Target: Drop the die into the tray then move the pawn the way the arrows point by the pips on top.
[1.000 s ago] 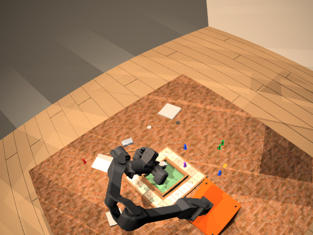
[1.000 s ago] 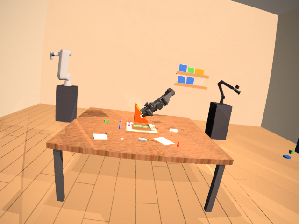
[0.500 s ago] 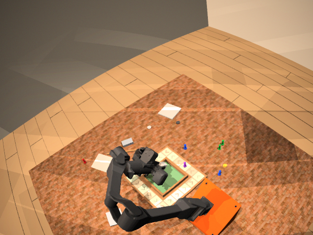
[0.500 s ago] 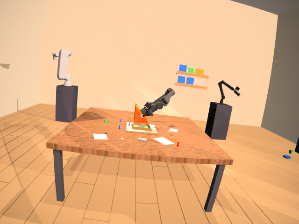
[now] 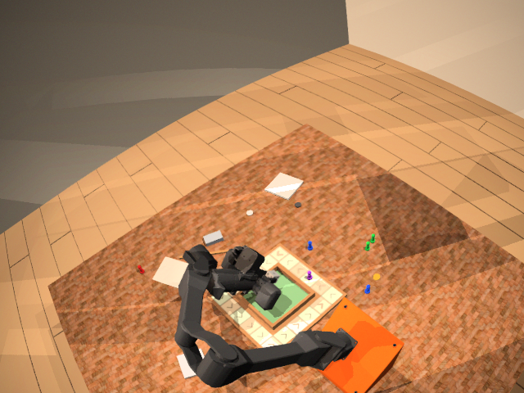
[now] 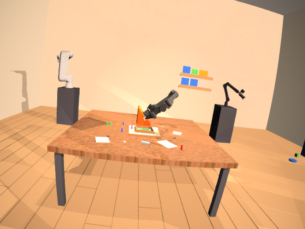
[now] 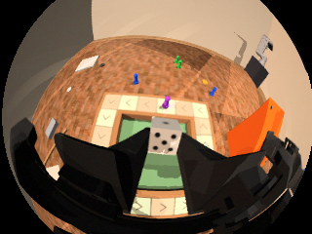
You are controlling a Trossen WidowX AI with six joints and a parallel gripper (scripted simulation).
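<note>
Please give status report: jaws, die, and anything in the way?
Gripper jaws shut on die. Die held above green tray. Purple pawn on board's far side, outside the tray.
</note>
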